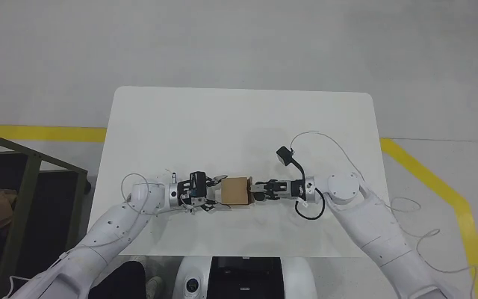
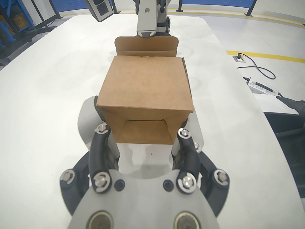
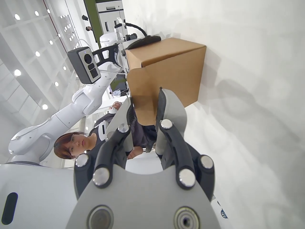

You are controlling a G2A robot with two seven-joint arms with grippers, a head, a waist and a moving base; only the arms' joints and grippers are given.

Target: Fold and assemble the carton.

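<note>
A brown carton [image 1: 237, 190] lies on its side on the white table [image 1: 239, 119], near the front edge. My left gripper [image 1: 214, 191] holds its near end, a finger [image 2: 88, 113] pressed to each side wall of the carton [image 2: 145, 86]. That end faces the left wrist camera with a flap folded inward. At the far end a rounded flap [image 2: 146, 46] stands upright. My right gripper [image 3: 145, 101] is open there, its fingers [image 3: 169, 110] spanning this flap [image 3: 143, 91]; the upper fingertip [image 2: 145, 33] touches the flap's top edge.
A black camera module [image 1: 285, 155] and a thin white cable [image 1: 328, 142] hang off the right arm. A dark rack [image 1: 30, 187] stands left of the table. Bare tabletop stretches behind the carton; the front edge is close to both arms.
</note>
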